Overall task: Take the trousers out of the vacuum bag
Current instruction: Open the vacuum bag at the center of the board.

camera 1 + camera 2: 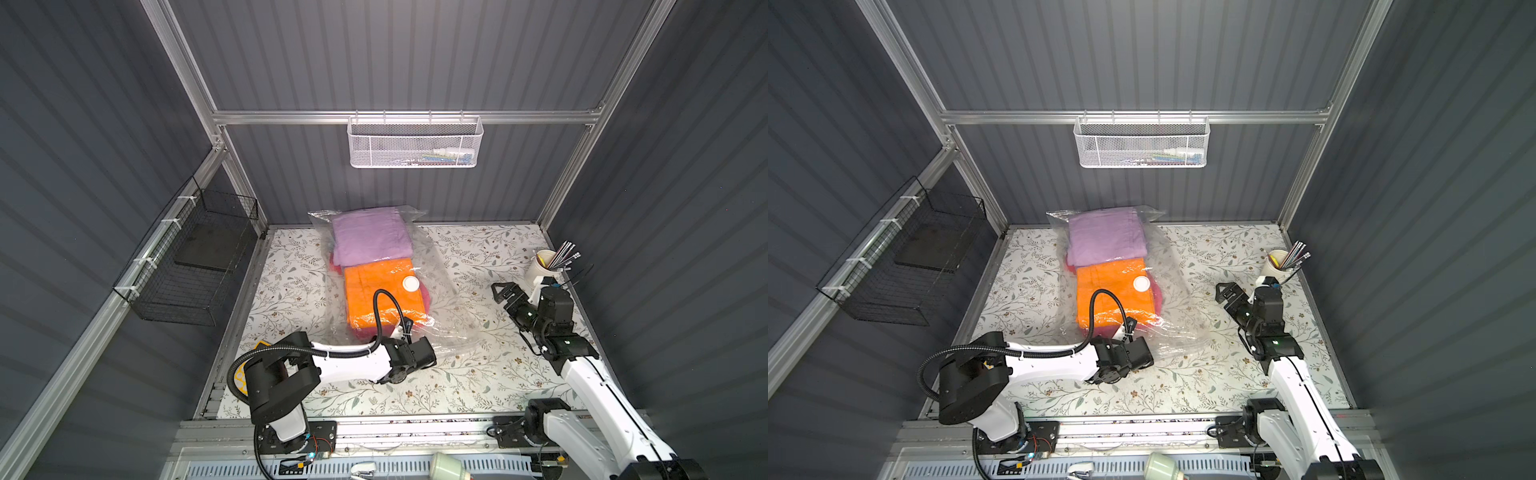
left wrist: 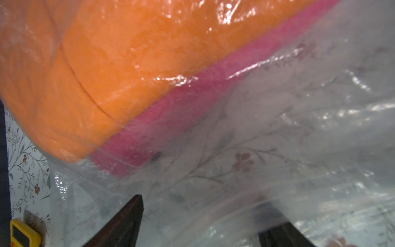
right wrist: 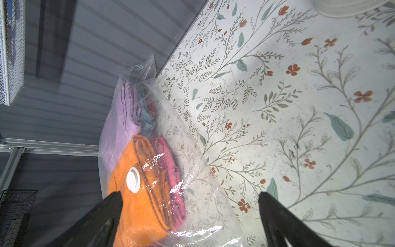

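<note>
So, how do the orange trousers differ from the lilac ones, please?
In the clear plastic vacuum bag, the orange cloth trousers lie at the near end, the lilac cloth trousers by the back wall. The round white valve disc sits over the orange pair, not the lilac. Both are folded.

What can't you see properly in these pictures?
Left claw: its own wrist covers it in both top views.
Light blue trousers: just a sliver in the right wrist view, under the lilac trousers.
White basket: contents too small behind the mesh, both top views.
</note>
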Robot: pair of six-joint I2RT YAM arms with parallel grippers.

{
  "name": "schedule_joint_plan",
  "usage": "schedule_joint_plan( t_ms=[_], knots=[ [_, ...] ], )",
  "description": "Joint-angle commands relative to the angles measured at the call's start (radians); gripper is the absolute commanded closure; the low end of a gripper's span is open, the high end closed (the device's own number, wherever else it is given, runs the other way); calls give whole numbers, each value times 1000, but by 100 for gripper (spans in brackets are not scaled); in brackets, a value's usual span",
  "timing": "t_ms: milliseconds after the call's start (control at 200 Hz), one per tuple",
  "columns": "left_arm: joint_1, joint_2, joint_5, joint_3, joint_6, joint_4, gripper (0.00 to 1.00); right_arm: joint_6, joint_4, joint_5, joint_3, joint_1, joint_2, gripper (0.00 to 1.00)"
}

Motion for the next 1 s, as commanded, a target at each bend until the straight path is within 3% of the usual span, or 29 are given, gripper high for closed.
schedule_joint_plan(
  t_ms=[0,220,300,390,490,690,995],
  knots=[
    [3,34,-34,0,-18,-6,19,4,-15,4,-14,-7,-12,1],
    [18,73,-79,16,-13,-5,39,2,-22,3,-16,-10,-19,1],
    [25,70,-79,17,5,8,55,4,-24,3,-17,-10,-22,1],
    [29,65,-88,28,19,15,85,8,-26,0,-18,-11,-27,1],
    [33,57,-92,53,33,4,100,16,-37,-41,-15,-10,-38,1],
    [34,-23,-111,103,99,8,100,90,-65,-119,-68,50,-155,1],
    [47,-105,-136,120,149,36,100,204,-219,69,-28,377,-327,1]
  ],
)
